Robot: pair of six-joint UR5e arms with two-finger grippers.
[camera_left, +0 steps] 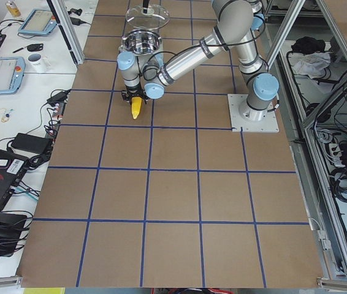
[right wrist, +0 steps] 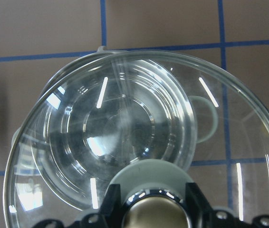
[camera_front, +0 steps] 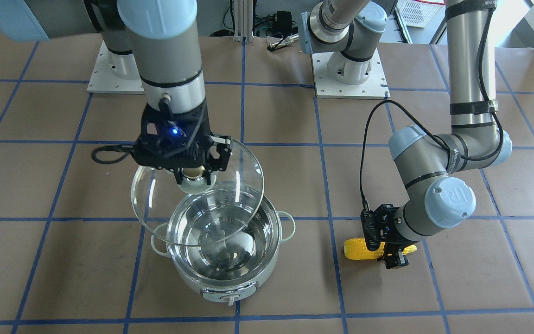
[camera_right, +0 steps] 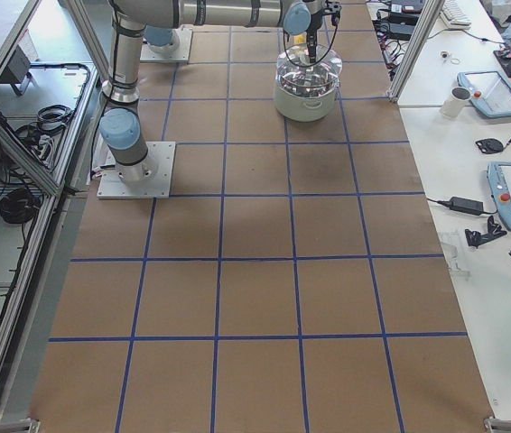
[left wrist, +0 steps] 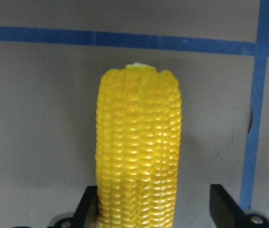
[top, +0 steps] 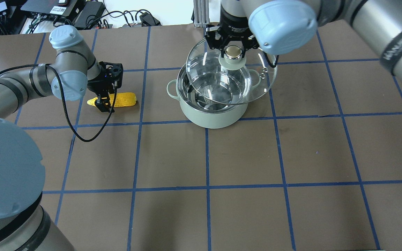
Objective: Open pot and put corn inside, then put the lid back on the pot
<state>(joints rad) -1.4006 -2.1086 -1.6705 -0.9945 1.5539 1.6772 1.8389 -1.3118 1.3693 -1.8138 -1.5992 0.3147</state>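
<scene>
We see the lid (top: 222, 83), tilted in the right hand (top: 234, 52), hanging over most of the pot's (top: 215, 116) mouth. Only a crescent on the corn's (top: 124, 99) side lies uncovered. Between corn and pot runs an open lane of desk (top: 159, 104). The left hand (top: 105, 104) straddles the corn, with its cable (top: 82, 137) looping close by.

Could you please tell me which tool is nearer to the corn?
Left. The left tool straddles the corn, jaws open; the right tool grips the lid by its knob above the pot, well away.
</scene>
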